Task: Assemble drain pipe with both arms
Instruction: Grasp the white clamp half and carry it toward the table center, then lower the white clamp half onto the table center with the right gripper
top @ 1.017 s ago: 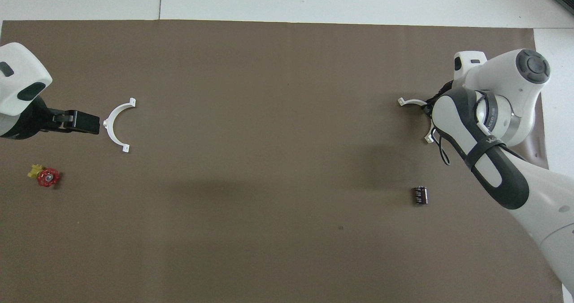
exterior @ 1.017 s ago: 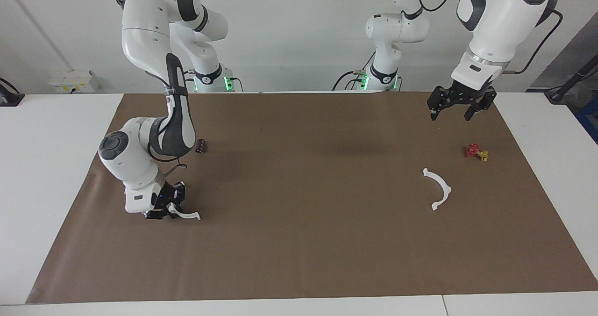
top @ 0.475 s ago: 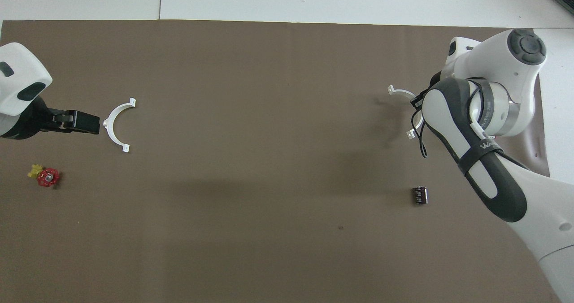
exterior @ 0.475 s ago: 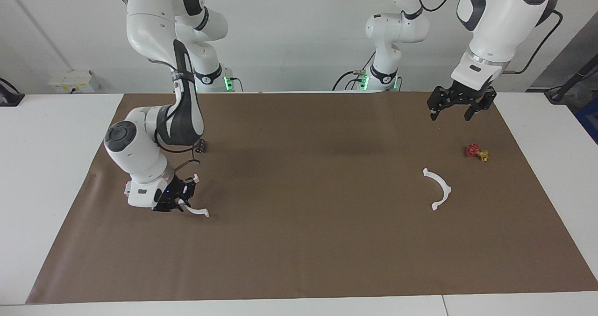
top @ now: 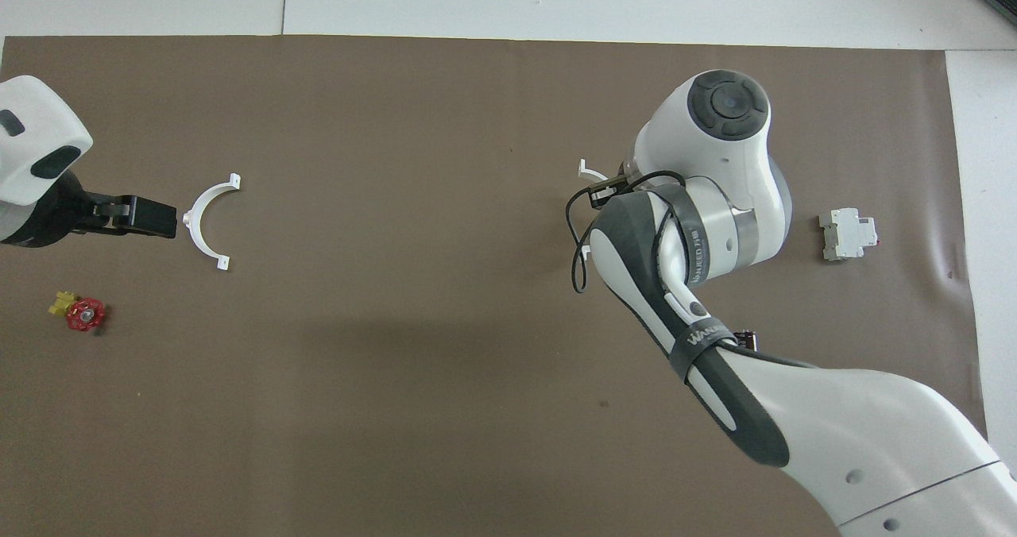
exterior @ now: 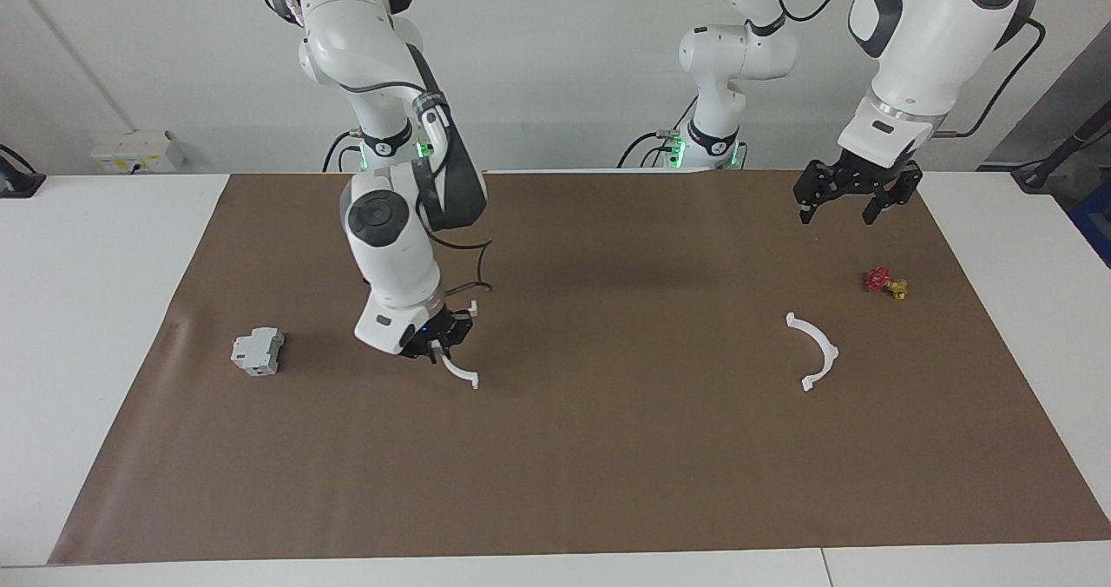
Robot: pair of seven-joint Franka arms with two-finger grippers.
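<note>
Facing view: right claw (exterior: 440, 342), clamped on one half-ring arc (exterior: 460, 372), has carried it from the frame's lower left toward centre, uncovering a grey block (exterior: 257, 350); the second arc (exterior: 814, 350) lies at right, beneath the waiting, wide-open left claw (exterior: 840, 207).

Overhead view: held arc's tabs peek out upper centre; other arc (top: 209, 222) at left, so joining remains; forearm lettering unreadable.

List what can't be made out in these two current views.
- Overhead view: the right gripper is hidden under its own arm; only the end tabs of its held half-ring show.
- Overhead view: the small dark part is mostly covered by that arm.
- Overhead view: the left arm is partly cut off by the edge.
</note>
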